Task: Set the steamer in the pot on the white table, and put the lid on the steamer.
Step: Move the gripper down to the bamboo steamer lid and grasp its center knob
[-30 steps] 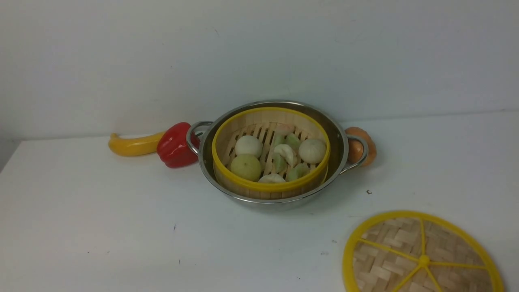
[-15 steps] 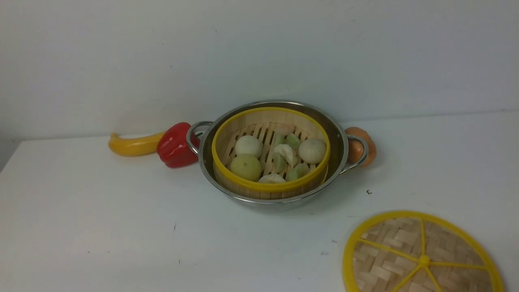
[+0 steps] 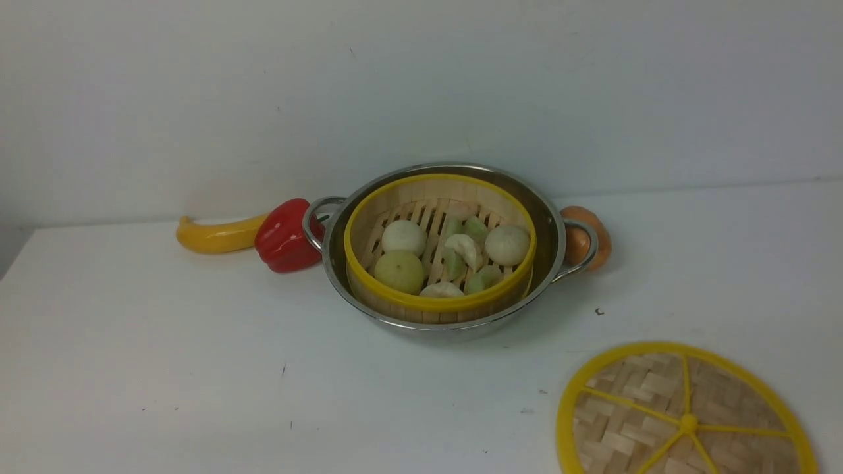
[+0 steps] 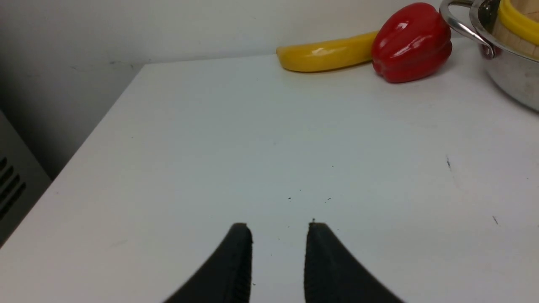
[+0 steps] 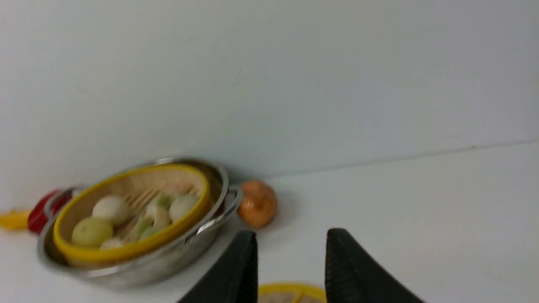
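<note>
The steamer (image 3: 439, 303), a round bamboo basket with thick yellow plastic rims and a slatted wooden floor, sits inside the pot (image 3: 550, 224), a wide, shallow pan of shiny steel with two loop handles. Smooth round buns (image 3: 403, 237) and pleated pale-green dumplings (image 3: 475, 229) lie on the slats. The lid (image 3: 658, 408), a flat woven-bamboo disc with a yellow rim, spokes and centre knob, lies uncovered on the white table (image 3: 197, 368), well apart from the pot, toward the robot's right.

A glossy red pepper (image 3: 283, 237) touches the pot's left handle, with a curved yellow fruit (image 3: 214, 236), possibly a banana, just beyond it. A brown-skinned onion (image 5: 257, 204) sits against the right handle.

The left gripper (image 4: 278, 229) hovers over bare tabletop, its ribbed black fingers parted and holding nothing. The right gripper (image 5: 292, 235) is likewise parted and empty, above the lid's edge in a blurred view.

The tabletop is matte with small dark specks; a plain pale wall (image 3: 421, 79) rises behind it.
</note>
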`<action>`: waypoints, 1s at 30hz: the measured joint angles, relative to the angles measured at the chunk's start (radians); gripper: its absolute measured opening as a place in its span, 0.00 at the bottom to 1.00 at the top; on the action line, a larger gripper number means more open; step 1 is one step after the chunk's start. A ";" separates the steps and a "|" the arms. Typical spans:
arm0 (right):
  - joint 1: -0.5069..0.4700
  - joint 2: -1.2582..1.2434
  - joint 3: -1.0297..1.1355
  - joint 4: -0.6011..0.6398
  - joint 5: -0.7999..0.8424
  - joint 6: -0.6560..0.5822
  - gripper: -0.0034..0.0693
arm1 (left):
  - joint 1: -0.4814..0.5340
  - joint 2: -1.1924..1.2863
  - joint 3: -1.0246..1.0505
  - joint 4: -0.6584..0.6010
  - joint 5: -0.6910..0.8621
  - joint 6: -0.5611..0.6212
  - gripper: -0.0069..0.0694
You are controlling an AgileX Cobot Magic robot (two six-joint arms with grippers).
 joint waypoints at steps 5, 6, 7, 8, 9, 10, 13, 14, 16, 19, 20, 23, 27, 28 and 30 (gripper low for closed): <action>0.000 0.119 -0.152 0.122 0.210 -0.134 0.38 | 0.000 0.000 0.000 0.000 0.000 0.000 0.34; 0.000 0.138 -0.168 0.157 0.218 -0.145 0.38 | 0.000 0.000 0.000 0.000 0.000 0.000 0.34; 0.000 0.157 -0.176 0.194 0.213 -0.151 0.38 | 0.000 0.000 0.000 0.000 0.000 0.000 0.35; 0.000 0.173 -0.180 0.231 0.207 -0.154 0.38 | 0.000 0.000 0.000 0.000 0.000 0.000 0.35; 0.000 0.187 -0.183 0.258 0.199 -0.155 0.38 | 0.000 0.000 0.000 0.000 0.000 0.000 0.35; 0.000 0.205 -0.183 0.286 0.190 -0.159 0.38 | 0.000 0.000 0.000 0.000 0.000 0.000 0.35; 0.000 0.286 -0.196 0.302 0.197 -0.187 0.38 | 0.000 0.000 0.000 0.000 0.000 0.000 0.35; 0.000 0.315 -0.203 0.289 0.217 -0.201 0.38 | 0.000 0.000 0.000 0.000 0.000 0.000 0.36; 0.000 0.404 -0.228 0.238 0.303 -0.248 0.38 | 0.000 0.000 0.000 0.000 0.000 0.000 0.37; 0.000 0.514 -0.266 0.168 0.405 -0.329 0.38 | 0.000 0.000 0.000 0.000 0.000 0.000 0.37; 0.000 0.582 -0.286 0.137 0.456 -0.395 0.38 | 0.000 0.000 0.000 0.000 0.000 0.000 0.37; 0.001 0.685 -0.323 0.115 0.491 -0.516 0.38 | 0.000 0.000 0.000 0.000 0.000 0.000 0.38; 0.042 0.835 -0.362 0.158 0.444 -0.610 0.40 | 0.000 0.000 0.000 0.000 0.000 0.000 0.39; 0.061 0.874 -0.370 0.166 0.419 -0.615 0.41 | 0.000 0.000 0.000 0.000 0.000 0.000 0.39; 0.110 0.961 -0.387 0.161 0.358 -0.588 0.44 | 0.000 0.000 0.000 0.000 0.000 0.000 0.39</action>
